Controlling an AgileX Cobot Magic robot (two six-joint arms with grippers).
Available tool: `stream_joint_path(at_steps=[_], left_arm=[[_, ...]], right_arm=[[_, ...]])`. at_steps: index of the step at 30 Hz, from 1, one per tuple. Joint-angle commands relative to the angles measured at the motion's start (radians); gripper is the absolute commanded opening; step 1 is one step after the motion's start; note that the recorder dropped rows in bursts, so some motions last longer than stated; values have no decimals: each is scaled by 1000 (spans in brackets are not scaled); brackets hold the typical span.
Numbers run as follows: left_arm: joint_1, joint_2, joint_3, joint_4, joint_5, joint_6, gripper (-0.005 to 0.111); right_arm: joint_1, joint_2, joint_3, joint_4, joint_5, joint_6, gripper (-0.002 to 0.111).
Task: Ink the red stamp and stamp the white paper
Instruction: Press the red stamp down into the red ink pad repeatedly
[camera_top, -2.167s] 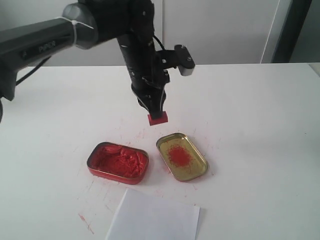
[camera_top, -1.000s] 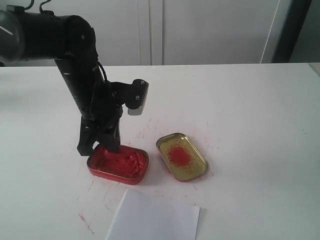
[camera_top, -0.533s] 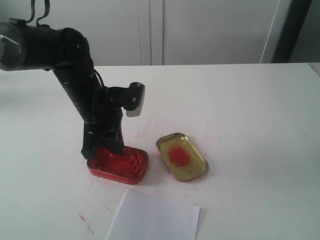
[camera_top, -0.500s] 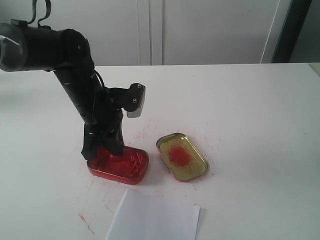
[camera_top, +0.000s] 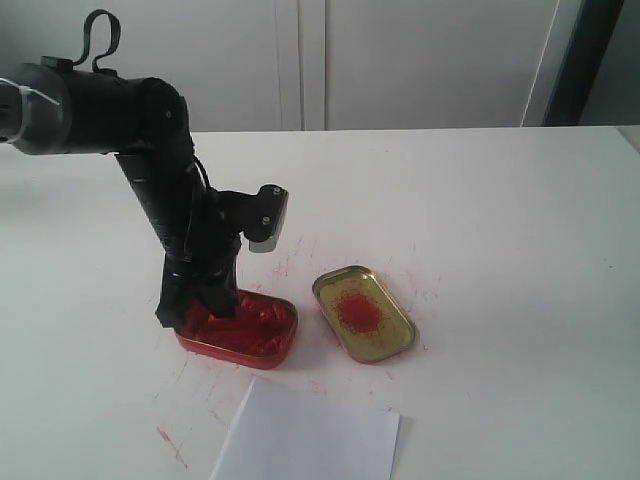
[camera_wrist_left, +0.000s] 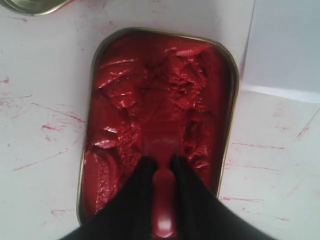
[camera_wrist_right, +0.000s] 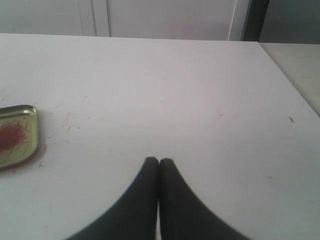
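Note:
My left gripper is shut on the red stamp, whose knob shows between the black fingers. The stamp's block base is pressed down into the red paste of the red oblong tin. In the exterior view the left gripper stands in the left end of that tin. The white paper lies at the front edge, below the tins, and its corner shows beside the tin in the left wrist view. My right gripper is shut on nothing, over bare table.
A gold tin lid with a red smear lies right of the ink tin, and its edge appears in the right wrist view. Red smudges mark the white tabletop around the tins. White cabinet doors stand behind the table.
The left arm carried the stamp from above the table down and left into the ink tin. Over the last half second it has pressed slightly lower into the paste.

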Motion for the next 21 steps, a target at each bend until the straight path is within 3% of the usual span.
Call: stream_joint_path(at_steps=[1, 21], left_arm=[[1, -6, 5, 5, 13, -3, 0], [1, 107, 5, 31, 3, -3, 0]], right_arm=[[0, -5, 6, 0, -14, 4, 0], [0, -5, 6, 0, -14, 4, 0]])
